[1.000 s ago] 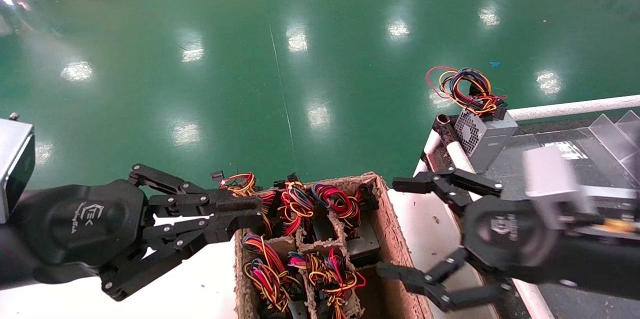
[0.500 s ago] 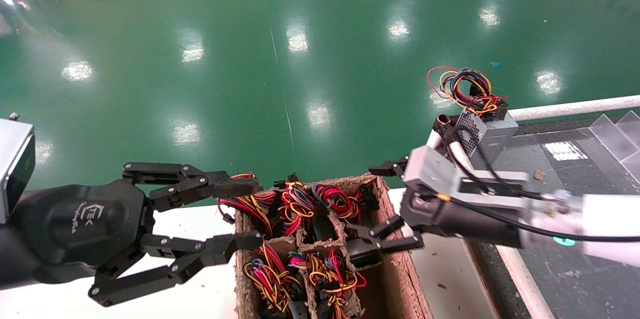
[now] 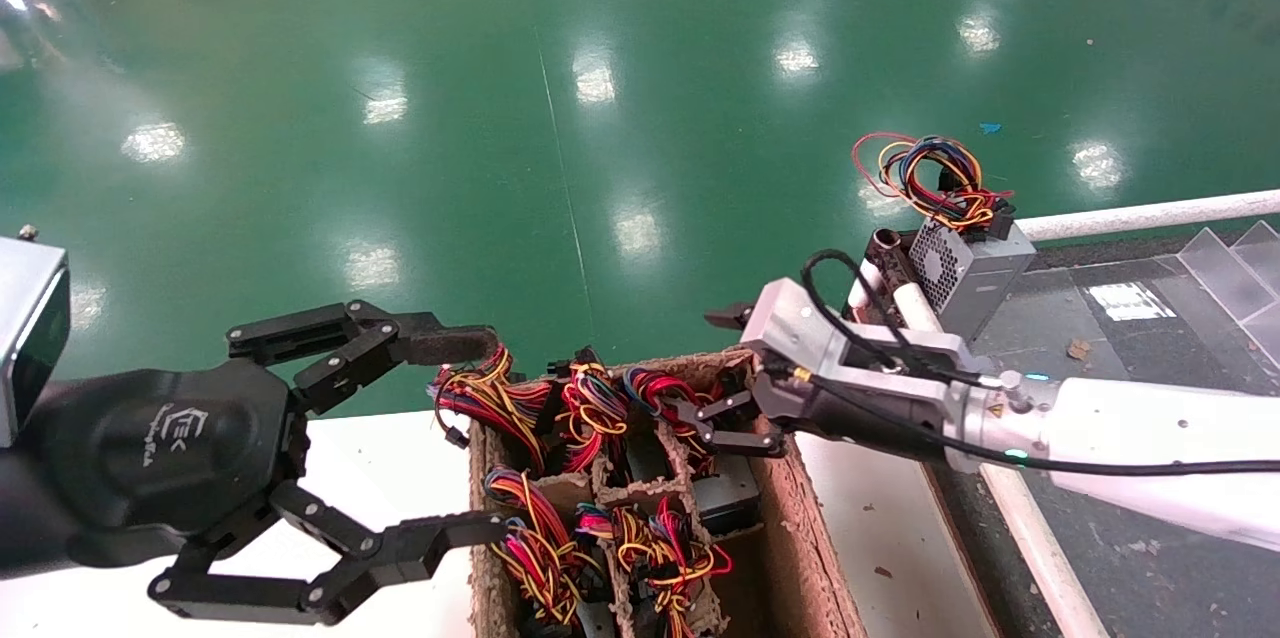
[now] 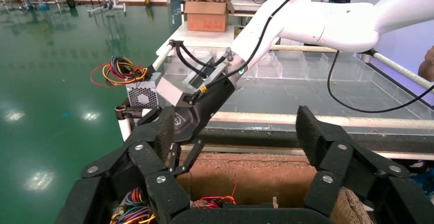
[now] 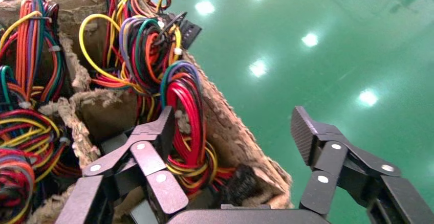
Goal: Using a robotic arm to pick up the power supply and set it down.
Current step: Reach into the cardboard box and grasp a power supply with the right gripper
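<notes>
Several power supplies stand in the compartments of a brown cardboard box (image 3: 806,528), each with an upright bundle of red, yellow and blue wires. My right gripper (image 3: 712,368) is open at the box's far right corner. One finger is inside the box, against the red wire bundle (image 5: 185,112) of the power supply (image 3: 728,496) there. The other finger is outside the box wall (image 5: 225,127), over the floor. My left gripper (image 3: 470,433) hangs wide open and empty at the box's left edge, its upper fingertip near a wire bundle (image 3: 485,393). The left wrist view shows the right gripper (image 4: 179,132) beyond the left gripper (image 4: 238,132).
A grey unit with a perforated grille and a loose wire loop (image 3: 965,268) stands on the dark conveyor (image 3: 1120,338) at the right, behind a white rail (image 3: 1140,215). A white table (image 3: 380,488) carries the box. Green floor (image 3: 600,118) lies beyond.
My right arm has swung left from over the conveyor to the box's far right corner, one finger now inside. The left gripper has opened wider.
</notes>
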Available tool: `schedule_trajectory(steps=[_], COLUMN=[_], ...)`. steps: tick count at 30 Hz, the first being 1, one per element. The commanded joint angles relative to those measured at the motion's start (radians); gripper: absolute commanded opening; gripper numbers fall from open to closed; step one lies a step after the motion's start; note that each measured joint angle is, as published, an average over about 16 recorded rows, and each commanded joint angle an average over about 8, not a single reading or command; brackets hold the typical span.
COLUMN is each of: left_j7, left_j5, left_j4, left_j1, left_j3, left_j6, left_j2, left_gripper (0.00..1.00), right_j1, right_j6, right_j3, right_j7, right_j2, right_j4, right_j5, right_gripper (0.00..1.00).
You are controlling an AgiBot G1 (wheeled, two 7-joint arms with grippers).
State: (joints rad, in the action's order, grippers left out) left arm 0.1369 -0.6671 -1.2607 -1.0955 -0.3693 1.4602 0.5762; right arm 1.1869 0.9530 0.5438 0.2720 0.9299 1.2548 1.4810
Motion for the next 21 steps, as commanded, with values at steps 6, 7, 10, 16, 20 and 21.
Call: schedule_trajectory(steps=[6,7,10,16,20,21], left_j7=[0.0,0.0,0.0,0.0,0.0,0.0], left_j5=[0.0,0.0,0.0,0.0,0.0,0.0], left_j4=[0.0,0.0,0.0,0.0,0.0,0.0], left_j1=[0.0,0.0,0.0,0.0,0.0,0.0], left_j3=[0.0,0.0,0.0,0.0,0.0,0.0], left_j6=[0.0,0.0,0.0,0.0,0.0,0.0], left_j2=[0.0,0.0,0.0,0.0,0.0,0.0], left_gripper=[1.0,1.0,1.0,1.0,1.0,1.0], right_j1=[-0.012,-0.013,-0.013,-0.015,-0.02,-0.022], right_j6=[-0.029,-0.03,-0.034,-0.046,-0.052,-0.054], right_j3=[0.003,0.005,0.009,0.015,0.015,0.015], right_j7=[0.024,0.025,0.028,0.032,0.034,0.034], right_j2=[0.015,0.018,0.029,0.042,0.042,0.042], right_j4=[0.008,0.008,0.004,0.003,0.013,0.016], right_j5=[0.013,0.014,0.018,0.029,0.033,0.033], right_gripper=[0.0,0.0,0.0,0.0,0.0,0.0])
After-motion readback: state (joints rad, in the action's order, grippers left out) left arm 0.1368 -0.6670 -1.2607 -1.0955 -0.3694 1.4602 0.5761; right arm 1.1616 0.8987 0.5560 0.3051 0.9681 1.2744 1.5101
